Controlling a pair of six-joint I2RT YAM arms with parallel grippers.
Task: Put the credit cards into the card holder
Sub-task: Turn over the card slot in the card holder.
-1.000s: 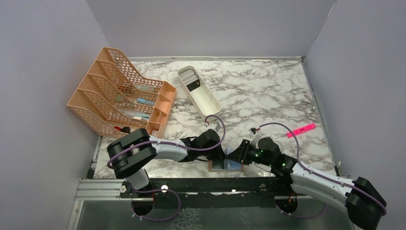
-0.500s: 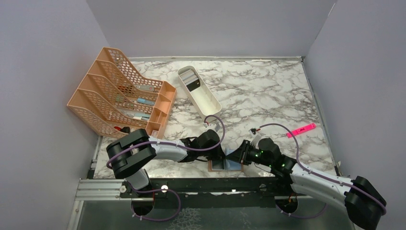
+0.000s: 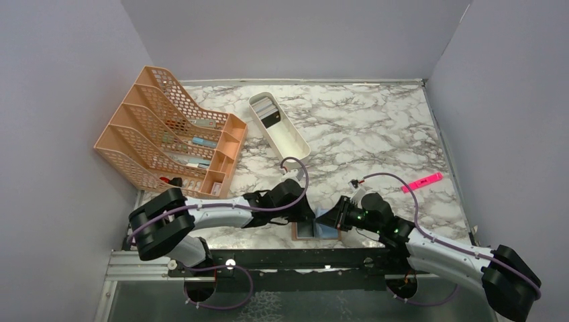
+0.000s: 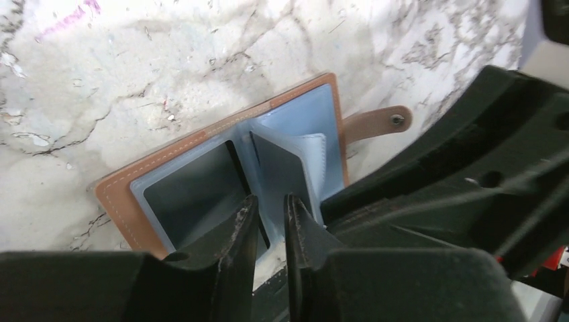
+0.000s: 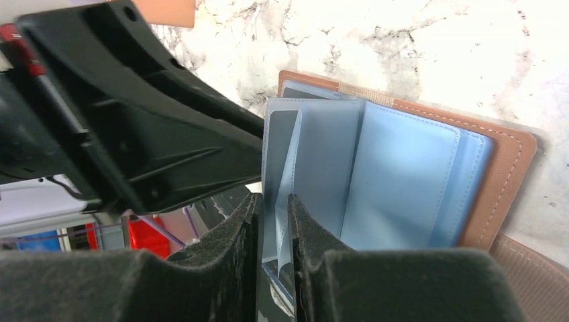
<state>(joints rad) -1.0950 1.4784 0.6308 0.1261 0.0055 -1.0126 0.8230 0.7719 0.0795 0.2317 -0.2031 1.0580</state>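
Observation:
The tan card holder point(image 3: 315, 231) lies open at the table's near edge, its light-blue plastic sleeves point(image 5: 376, 174) fanned up. A dark credit card point(image 4: 194, 191) sits in the flat left sleeve, and another dark one point(image 4: 280, 171) in a raised sleeve. My left gripper point(image 4: 271, 204) hovers over the holder's near edge, jaws a little apart with nothing between them. My right gripper point(image 5: 274, 201) comes in from the right, its jaws closed on the near edges of the raised sleeves. In the top view the left gripper point(image 3: 308, 216) and the right gripper point(image 3: 329, 219) almost meet above the holder.
A white oblong tray point(image 3: 290, 141) at the back holds more cards point(image 3: 268, 111). An orange mesh file rack point(image 3: 168, 127) stands at the left. A pink highlighter point(image 3: 423, 181) lies at the right. The holder's snap strap point(image 4: 376, 122) points to the right.
My left jaws have parted from shut to slightly open, and the left arm's elbow swung left. My right jaws narrowed onto the sleeves. The holder stayed in place.

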